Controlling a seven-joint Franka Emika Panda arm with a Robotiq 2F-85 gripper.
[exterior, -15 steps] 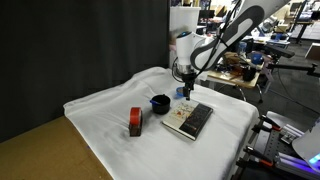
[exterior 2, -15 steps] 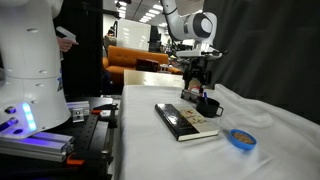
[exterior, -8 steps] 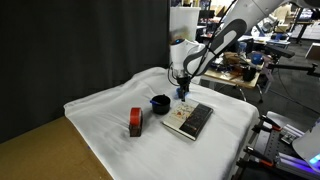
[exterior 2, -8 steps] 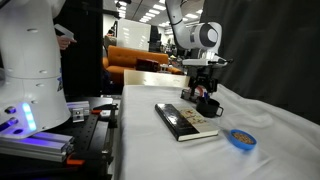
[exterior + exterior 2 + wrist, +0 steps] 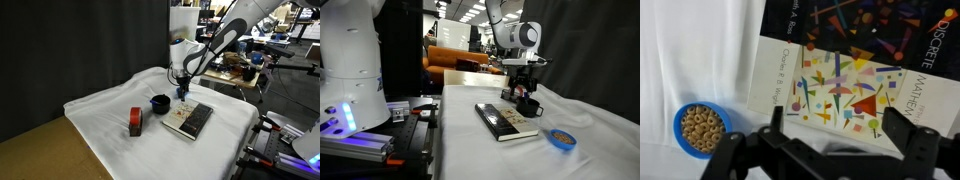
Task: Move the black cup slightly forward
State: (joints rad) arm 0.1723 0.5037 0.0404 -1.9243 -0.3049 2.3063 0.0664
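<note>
Wrist view shows the jaws spread wide and empty above a book (image 5: 840, 80) — in an exterior view the black cup (image 5: 159, 102) sits on the white-draped counter (image 5: 105, 105), near that book.

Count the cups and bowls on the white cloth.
2. The black cup stands between the red roll of tape and the book; the blue bowl of cereal rings lies beside the book. None appears hidden.

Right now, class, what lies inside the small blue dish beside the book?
The blue dish holds tan cereal rings, seen in the wrist view. They cover its floor, so nothing beneath them can be seen.
</note>
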